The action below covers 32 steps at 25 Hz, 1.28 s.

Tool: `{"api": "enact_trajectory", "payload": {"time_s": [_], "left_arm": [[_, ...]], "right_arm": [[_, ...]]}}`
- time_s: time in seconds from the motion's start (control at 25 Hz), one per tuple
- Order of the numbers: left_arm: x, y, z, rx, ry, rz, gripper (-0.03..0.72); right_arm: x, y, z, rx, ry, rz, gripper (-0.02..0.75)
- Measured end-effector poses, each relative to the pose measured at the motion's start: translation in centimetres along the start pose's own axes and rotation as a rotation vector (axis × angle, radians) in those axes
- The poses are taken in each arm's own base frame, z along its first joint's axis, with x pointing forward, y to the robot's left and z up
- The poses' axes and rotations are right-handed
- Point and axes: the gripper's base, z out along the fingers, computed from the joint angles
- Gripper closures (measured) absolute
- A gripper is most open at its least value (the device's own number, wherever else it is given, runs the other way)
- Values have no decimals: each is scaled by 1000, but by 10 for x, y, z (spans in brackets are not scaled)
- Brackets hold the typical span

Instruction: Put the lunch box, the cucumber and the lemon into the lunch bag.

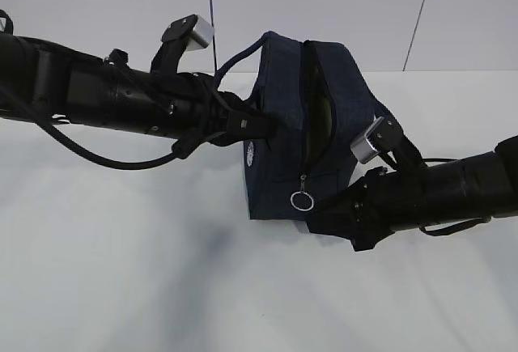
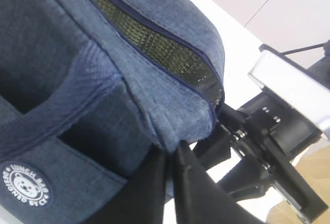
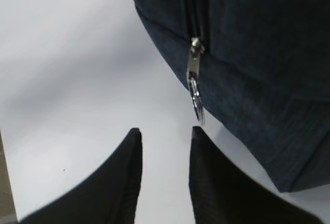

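The navy lunch bag (image 1: 275, 170) stands on the white table, its zipper gaping along the top with a dull greenish inside showing. My left gripper (image 1: 261, 129) is shut on a fold of the bag's fabric at its left side; the left wrist view shows the fingers (image 2: 149, 183) pinching the cloth edge of the bag (image 2: 103, 80). My right gripper (image 1: 322, 221) is open and empty at the bag's lower right corner, just short of the silver ring pull (image 1: 302, 200). In the right wrist view that gripper (image 3: 164, 130) sits below the ring (image 3: 196, 100). Lunch box, cucumber and lemon are out of view.
The white table (image 1: 121, 271) spreads in front of and to the left of the bag. The bag's loop handle (image 1: 235, 59) arches over my left arm. A white wall stands behind the table.
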Motion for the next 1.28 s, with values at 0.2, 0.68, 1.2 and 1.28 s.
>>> {"api": "enact_trajectory", "payload": {"time_s": [0.2, 0.68, 1.2, 1.28], "left_arm": [[0, -1, 0, 14, -1, -2, 696], [0, -2, 0, 23, -1, 0, 696], [0, -3, 0, 42, -2, 0, 696], [0, -3, 0, 42, -2, 0, 696]], "right_arm": [[-2, -3, 1, 24, -30, 0, 502], [15, -8, 14, -7, -27, -35, 502], [-7, -15, 15, -16, -98, -99, 502], [-7, -15, 15, -20, -103, -100, 502]]}}
